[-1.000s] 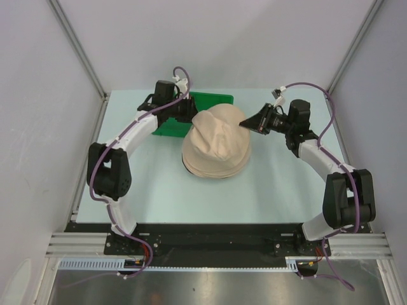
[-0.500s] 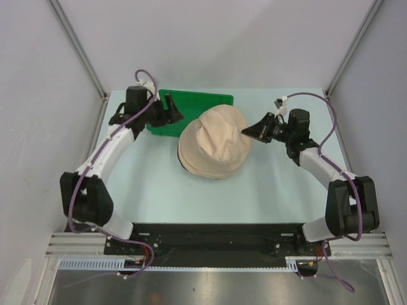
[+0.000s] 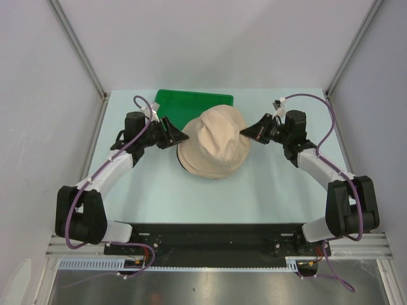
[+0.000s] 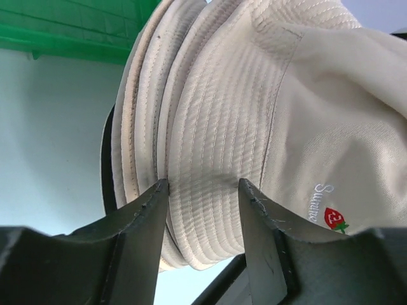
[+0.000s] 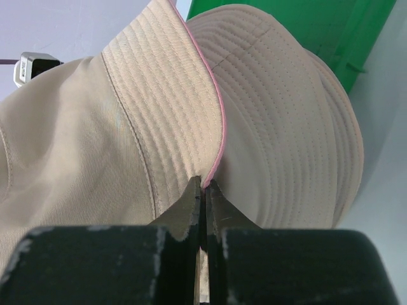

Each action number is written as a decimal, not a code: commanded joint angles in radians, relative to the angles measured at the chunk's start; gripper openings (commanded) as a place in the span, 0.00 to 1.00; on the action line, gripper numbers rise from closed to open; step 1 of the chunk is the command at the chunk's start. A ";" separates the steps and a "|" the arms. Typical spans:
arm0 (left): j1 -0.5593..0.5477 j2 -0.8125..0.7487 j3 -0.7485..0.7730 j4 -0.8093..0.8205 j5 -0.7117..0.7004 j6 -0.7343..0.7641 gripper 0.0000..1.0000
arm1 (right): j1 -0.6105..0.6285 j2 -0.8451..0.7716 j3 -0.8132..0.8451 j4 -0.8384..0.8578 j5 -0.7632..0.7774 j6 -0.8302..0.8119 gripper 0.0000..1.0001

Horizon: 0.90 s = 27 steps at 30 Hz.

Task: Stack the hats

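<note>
Two arms rise from the near edge of the pale table [image 3: 267,190], each bent at the elbow and reaching inward to the middle. The left arm [image 3: 108,171] sweeps outward and then in, forearm low and angled to the right. The right arm [image 3: 324,165] mirrors it, forearm angled to the left. Left gripper [image 3: 172,132]: at the left side of the pile, released, jaws about halfway apart with the top hat's stitched brim between them; whether the fingers [image 4: 143,222] touch the cloth cannot be told. Right gripper [image 3: 247,133]: at the right side of the pile, clenched on the pink-edged brim of the top hat [image 5: 76,127], the edge pinched between the fingertips and lifted. Hats [image 3: 213,149]: several beige brimmed hats nested in one pile at mid-table between the two grippers, crowns up, brims down and layered one over another; outline near round with no marked long axis, upper crown dented. The left wrist view shows a small red strawberry emblem [image 4: 333,217] on the crown's side. Green tray [image 3: 191,100]: at the far edge, just behind the pile, partly hidden by it.
</note>
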 commanded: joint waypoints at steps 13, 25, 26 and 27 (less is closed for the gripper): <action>-0.001 -0.074 -0.063 0.020 -0.025 -0.051 0.55 | 0.022 -0.032 -0.027 -0.096 0.069 -0.040 0.00; -0.009 -0.077 -0.129 0.189 0.052 -0.130 0.27 | 0.036 -0.026 -0.029 -0.101 0.095 -0.033 0.00; -0.009 -0.077 -0.130 0.191 0.052 -0.130 0.24 | 0.038 -0.026 -0.029 -0.104 0.100 -0.033 0.00; -0.009 -0.077 -0.130 0.191 0.050 -0.132 0.17 | 0.039 -0.029 -0.027 -0.112 0.109 -0.033 0.00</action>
